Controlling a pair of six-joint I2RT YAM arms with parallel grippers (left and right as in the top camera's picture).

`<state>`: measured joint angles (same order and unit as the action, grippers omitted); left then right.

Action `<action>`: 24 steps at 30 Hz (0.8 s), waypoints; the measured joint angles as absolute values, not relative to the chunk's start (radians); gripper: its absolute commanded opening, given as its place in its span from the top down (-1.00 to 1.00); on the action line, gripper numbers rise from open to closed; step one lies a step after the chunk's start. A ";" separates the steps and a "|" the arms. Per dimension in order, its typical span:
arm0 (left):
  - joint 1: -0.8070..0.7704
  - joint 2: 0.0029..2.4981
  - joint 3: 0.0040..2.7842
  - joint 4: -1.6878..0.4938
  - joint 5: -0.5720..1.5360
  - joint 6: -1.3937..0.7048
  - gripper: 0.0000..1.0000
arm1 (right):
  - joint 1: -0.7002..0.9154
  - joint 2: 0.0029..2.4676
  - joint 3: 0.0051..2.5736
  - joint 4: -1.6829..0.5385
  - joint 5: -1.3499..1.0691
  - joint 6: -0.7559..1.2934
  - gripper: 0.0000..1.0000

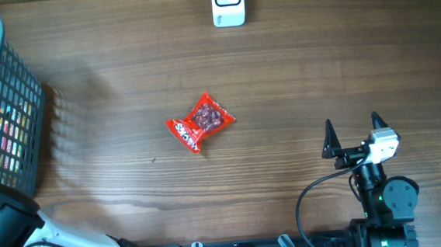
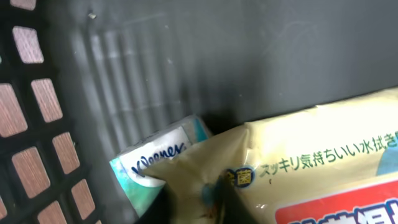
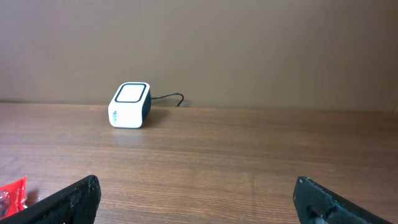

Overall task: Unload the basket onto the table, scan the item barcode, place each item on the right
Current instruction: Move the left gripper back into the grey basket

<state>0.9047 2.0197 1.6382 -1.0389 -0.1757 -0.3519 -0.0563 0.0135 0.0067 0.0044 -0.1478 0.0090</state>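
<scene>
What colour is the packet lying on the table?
The packet is red with white print, clearest overhead.

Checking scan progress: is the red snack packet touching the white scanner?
Apart. The overhead view shows a wide stretch of bare tabletop between the red snack packet and the white scanner.

Reaching from 7 o'clock toward 9 with the left arm [image 1: 57, 242], left end effector [image 2: 208, 194] pinched closed. Parked at 4 o'clock with the right end effector [image 1: 353, 134], jaws spread wide, aimed at 12.
</scene>
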 measured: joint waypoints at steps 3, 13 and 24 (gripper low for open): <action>0.904 2.020 1.640 -1.039 -0.170 -0.350 0.92 | -0.056 0.014 0.007 0.004 -0.148 0.009 -1.00; 0.907 2.001 1.668 -1.044 -0.078 -0.350 0.92 | -0.056 0.014 0.007 0.004 -0.148 0.009 -0.99; 0.906 1.690 1.707 -0.943 0.282 -0.350 0.92 | -0.056 0.014 0.007 0.004 -0.148 0.009 -0.99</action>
